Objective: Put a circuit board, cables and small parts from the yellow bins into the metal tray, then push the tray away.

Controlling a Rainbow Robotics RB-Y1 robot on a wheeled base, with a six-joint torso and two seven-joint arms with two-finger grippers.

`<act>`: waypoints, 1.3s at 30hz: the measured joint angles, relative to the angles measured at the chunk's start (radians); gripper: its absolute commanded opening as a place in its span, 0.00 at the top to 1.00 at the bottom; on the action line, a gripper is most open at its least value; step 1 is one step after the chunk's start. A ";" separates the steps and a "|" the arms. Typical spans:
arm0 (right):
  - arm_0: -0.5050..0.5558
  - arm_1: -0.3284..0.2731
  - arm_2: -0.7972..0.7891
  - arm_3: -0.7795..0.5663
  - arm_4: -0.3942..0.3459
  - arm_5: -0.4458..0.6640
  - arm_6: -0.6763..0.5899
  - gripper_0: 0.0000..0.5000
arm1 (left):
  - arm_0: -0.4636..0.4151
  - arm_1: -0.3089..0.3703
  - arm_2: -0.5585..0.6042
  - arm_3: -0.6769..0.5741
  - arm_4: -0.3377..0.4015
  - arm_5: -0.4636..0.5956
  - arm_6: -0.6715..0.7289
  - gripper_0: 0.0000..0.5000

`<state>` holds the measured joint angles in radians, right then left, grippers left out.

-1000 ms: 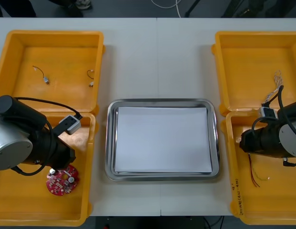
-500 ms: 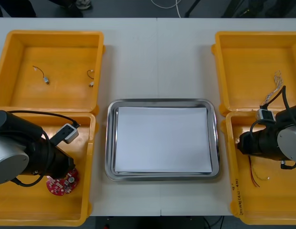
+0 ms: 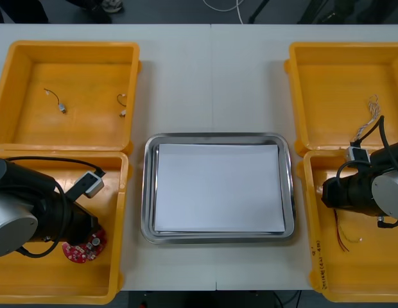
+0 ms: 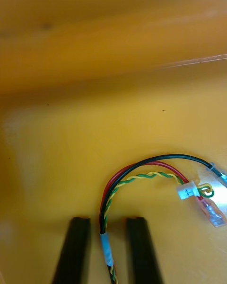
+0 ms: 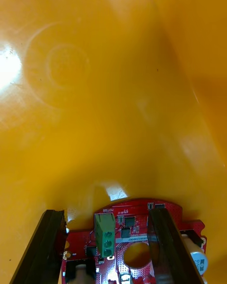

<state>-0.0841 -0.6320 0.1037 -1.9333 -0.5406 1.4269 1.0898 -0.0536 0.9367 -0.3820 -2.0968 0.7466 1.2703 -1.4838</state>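
Our left tool point(image 5: 106, 212) is down in the near left bin point(image 3: 32, 282), right over the board point(image 3: 83, 246). Its fingers point(image 5: 49, 246) stand wide apart. One is just off the board's rim. The other crosses the board's red face, beside a green connector point(image 5: 105, 229). We cannot tell whether either finger touches the board, and nothing is clamped. The board lies flat on the bin floor, toward the side nearest the tray point(image 3: 147, 192), half under the left arm in the front view.

Our right tool point(image 4: 108, 220) sits low in the near right bin point(image 3: 379, 282), close to the wall on the tray side. Its fingers point(image 4: 78, 246) are apart too, but set closer together than the left pair. The cable point(image 4: 142, 175) runs up between them with a gap on each side, so it is not pinched. It is a bundle of red, black and twisted yellow-green wires. Past the fingertips it arcs over the bin floor and ends in a small white plug and metal tips.

The tray, white inside, rests on the bench point(image 3: 212, 77) between the two pairs of bins. In the far left bin point(image 3: 83, 70) lie two small metal parts point(image 3: 61, 108), apart from each other. The far right bin point(image 3: 340, 83) holds a pale twisted cable point(image 3: 371, 112) near the middle of its near wall, beside the right arm.
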 measured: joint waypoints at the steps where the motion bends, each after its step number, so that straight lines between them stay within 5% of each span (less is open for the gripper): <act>1: 0.000 0.000 0.000 0.000 0.000 -0.001 0.000 1.00 | 0.001 0.000 0.000 0.000 -0.001 -0.001 0.000 0.18; 2: 0.000 0.000 0.000 0.000 0.000 -0.002 0.000 1.00 | 0.001 0.000 0.000 0.000 -0.002 -0.001 0.000 0.23; 8: 0.000 0.000 0.000 0.000 0.001 -0.005 0.000 1.00 | 0.008 0.000 -0.002 0.000 -0.012 -0.009 -0.001 0.99; 21: -0.003 0.000 0.001 -0.005 0.038 0.006 0.000 1.00 | 0.011 0.018 -0.033 -0.002 -0.043 -0.064 -0.002 1.00; 30: -0.033 0.000 -0.037 -0.067 0.035 0.183 0.000 1.00 | 0.011 0.020 -0.029 -0.002 -0.039 -0.060 -0.003 1.00; 39: -0.063 0.001 -0.151 -0.130 -0.086 0.323 0.001 1.00 | 0.011 0.021 0.097 -0.040 0.035 0.116 -0.004 1.00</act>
<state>-0.1475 -0.6313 -0.0472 -2.0630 -0.6262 1.7495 1.0906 -0.0421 0.9573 -0.2854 -2.1365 0.7811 1.3861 -1.4877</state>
